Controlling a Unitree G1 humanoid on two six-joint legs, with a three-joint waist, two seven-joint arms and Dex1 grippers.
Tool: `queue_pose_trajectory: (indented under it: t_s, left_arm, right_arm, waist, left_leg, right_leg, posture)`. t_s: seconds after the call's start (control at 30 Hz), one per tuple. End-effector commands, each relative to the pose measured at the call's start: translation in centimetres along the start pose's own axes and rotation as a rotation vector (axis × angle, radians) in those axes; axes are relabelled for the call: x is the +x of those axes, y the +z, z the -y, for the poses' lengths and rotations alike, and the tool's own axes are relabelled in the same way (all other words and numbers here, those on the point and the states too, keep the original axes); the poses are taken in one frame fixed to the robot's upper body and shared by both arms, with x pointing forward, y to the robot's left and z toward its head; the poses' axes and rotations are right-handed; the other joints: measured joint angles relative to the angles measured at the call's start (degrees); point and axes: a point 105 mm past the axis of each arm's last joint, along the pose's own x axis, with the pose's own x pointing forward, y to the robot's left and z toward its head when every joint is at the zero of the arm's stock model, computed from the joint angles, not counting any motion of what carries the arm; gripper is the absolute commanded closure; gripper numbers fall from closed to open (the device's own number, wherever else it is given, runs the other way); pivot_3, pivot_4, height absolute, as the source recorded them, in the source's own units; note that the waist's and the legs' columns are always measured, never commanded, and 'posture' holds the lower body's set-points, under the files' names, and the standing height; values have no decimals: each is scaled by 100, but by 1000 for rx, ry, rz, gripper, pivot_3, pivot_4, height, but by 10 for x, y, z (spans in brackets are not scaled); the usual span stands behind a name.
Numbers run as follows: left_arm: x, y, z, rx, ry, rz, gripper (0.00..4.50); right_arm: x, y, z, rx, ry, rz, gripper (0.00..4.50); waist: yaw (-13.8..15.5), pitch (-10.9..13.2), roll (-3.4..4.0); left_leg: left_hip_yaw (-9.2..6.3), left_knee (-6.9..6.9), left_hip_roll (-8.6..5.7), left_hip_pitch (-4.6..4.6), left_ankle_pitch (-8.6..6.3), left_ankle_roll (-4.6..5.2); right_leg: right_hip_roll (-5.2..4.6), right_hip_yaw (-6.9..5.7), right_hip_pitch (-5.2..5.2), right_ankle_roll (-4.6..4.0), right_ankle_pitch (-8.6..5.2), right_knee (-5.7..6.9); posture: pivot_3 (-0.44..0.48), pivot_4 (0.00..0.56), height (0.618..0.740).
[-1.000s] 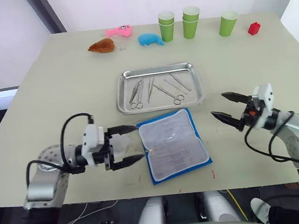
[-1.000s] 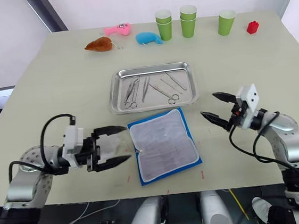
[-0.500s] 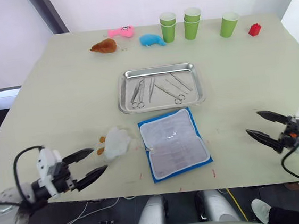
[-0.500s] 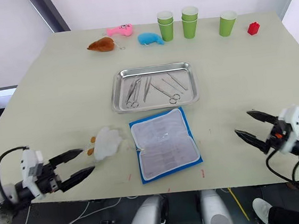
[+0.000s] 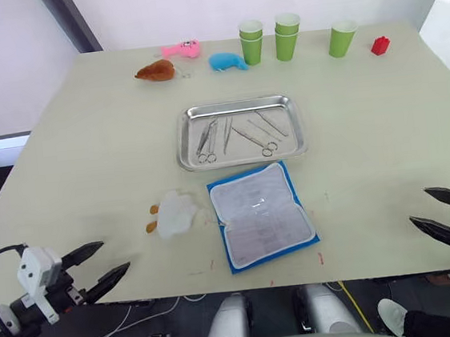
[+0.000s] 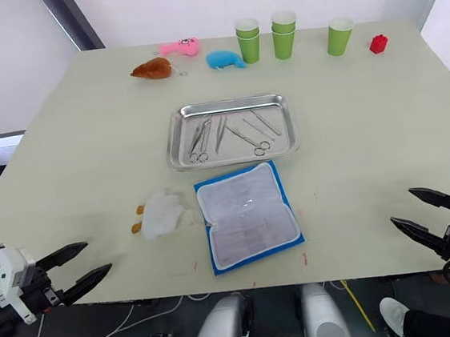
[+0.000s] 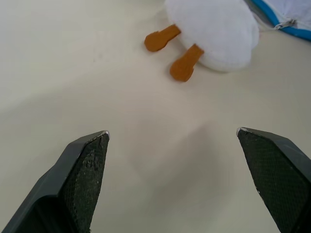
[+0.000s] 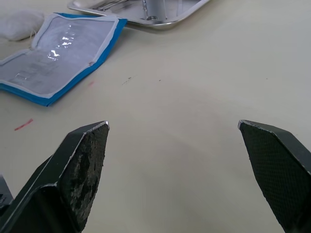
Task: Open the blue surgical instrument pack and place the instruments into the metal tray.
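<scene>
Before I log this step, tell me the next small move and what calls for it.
Probably none beyond parking both arms. The flat blue fabric instrument pack lies open, whitish lining up, its sleeves apparently empty. The thin silver instruments lie in the shiny steel tray. The left gripper and right gripper hang open and empty at the near table edge.
</scene>
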Motion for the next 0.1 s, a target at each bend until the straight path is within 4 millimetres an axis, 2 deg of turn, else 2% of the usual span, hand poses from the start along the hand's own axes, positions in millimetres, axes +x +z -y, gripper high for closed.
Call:
queue_pose_trajectory:
  t_s: [0.03, 0.1]
  left_arm:
    - [-10, 5, -6, 53, 29, 3, 0]
    - [-10, 5, -6, 63, 26, 0, 0]
  right_arm:
    - [-11, 12, 5, -61, -7, 12, 49]
    - [-13, 12, 6, -67, -3, 4, 49]
  waist:
    - [4, 0, 0]
    - [5, -2, -3]
  left_leg:
    - [0, 2, 0, 0, 0, 0]
    - [1, 5, 0, -1, 0, 0]
  right_leg:
    - [0, 0, 1, 0, 1, 0]
    - [0, 0, 2, 1, 3, 0]
  posture:
    - [0, 150, 740]
    - [0, 150, 740]
